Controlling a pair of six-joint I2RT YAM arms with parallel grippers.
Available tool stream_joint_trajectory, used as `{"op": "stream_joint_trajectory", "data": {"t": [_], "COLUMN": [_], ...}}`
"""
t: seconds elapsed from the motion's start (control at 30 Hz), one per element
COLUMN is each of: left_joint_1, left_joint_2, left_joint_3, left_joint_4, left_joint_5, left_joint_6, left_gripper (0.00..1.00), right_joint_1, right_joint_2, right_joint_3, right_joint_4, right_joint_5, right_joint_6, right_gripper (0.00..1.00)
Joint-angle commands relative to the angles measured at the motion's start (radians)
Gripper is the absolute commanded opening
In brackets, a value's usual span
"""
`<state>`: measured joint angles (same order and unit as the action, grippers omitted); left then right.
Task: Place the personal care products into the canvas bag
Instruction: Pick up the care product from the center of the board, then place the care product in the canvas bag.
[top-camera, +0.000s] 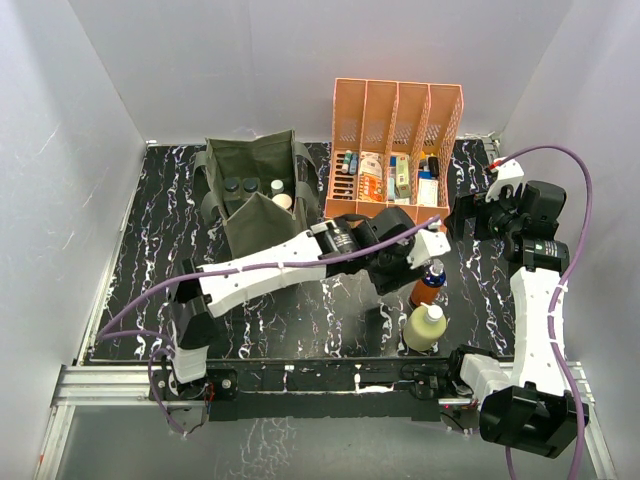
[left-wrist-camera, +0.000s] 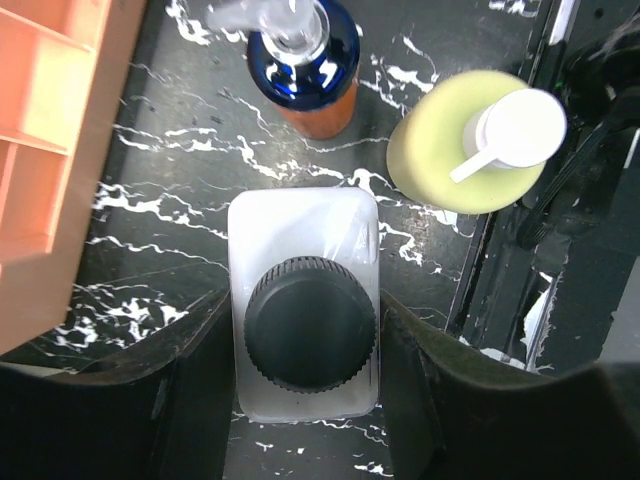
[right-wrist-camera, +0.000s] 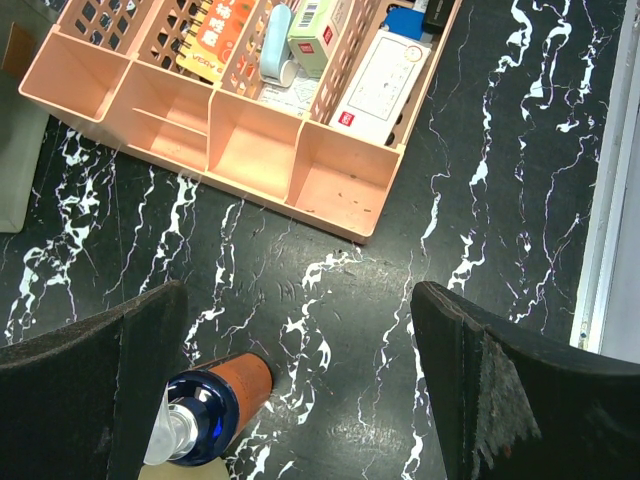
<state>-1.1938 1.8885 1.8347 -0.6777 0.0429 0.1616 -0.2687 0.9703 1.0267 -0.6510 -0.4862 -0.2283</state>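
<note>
My left gripper (left-wrist-camera: 305, 310) is shut on a white bottle with a black ribbed cap (left-wrist-camera: 310, 325), one finger pressed on each side. In the top view this gripper (top-camera: 397, 268) hides the bottle. Just beyond stand the small orange-blue bottle (left-wrist-camera: 305, 70) (top-camera: 428, 283) and the pale yellow pump bottle (left-wrist-camera: 470, 140) (top-camera: 425, 327). The olive-green canvas bag (top-camera: 250, 215) stands open at the back left. It holds two dark-capped bottles (top-camera: 240, 185), a white one (top-camera: 277, 186) and a beige one (top-camera: 283, 201). My right gripper (right-wrist-camera: 300, 400) (top-camera: 472, 215) is open and empty, with the orange-blue bottle (right-wrist-camera: 215, 400) by its left finger.
A peach slotted organiser (top-camera: 395, 110) with small boxes and tubes stands at the back, right of the bag, and also shows in both wrist views (right-wrist-camera: 250, 150) (left-wrist-camera: 50, 150). White walls close three sides. A metal rail (top-camera: 330, 385) runs along the near edge.
</note>
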Motion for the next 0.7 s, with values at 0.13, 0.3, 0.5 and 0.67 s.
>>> {"op": "stream_joint_trajectory", "data": {"t": [0.13,0.3,0.5,0.67], "left_joint_1": [0.063,0.148,0.229,0.275], "left_joint_2": [-0.178,-0.206,-0.237,-0.22], "left_joint_3": [0.204,0.31,0.432,0.57], "left_joint_4": [-0.003,-0.013,0.0,-0.001], "left_joint_5": [-0.031,-0.019,-0.065,-0.14], "left_joint_6": [0.047,0.028,0.006,0.011], "left_gripper": [0.0,0.0,0.0,0.0], "right_joint_1": [-0.003,-0.003,-0.003,-0.003], "right_joint_2": [-0.006,0.005,0.015,0.019], "right_joint_3": [0.058,0.066,0.07,0.067], "right_joint_4": [0.036,0.035,0.033,0.034], "right_joint_5": [0.001,-0.005,-0.015,-0.018], "right_joint_6": [0.002,0.001,0.005,0.006], "right_gripper": [0.99,0.99,0.99,0.99]}}
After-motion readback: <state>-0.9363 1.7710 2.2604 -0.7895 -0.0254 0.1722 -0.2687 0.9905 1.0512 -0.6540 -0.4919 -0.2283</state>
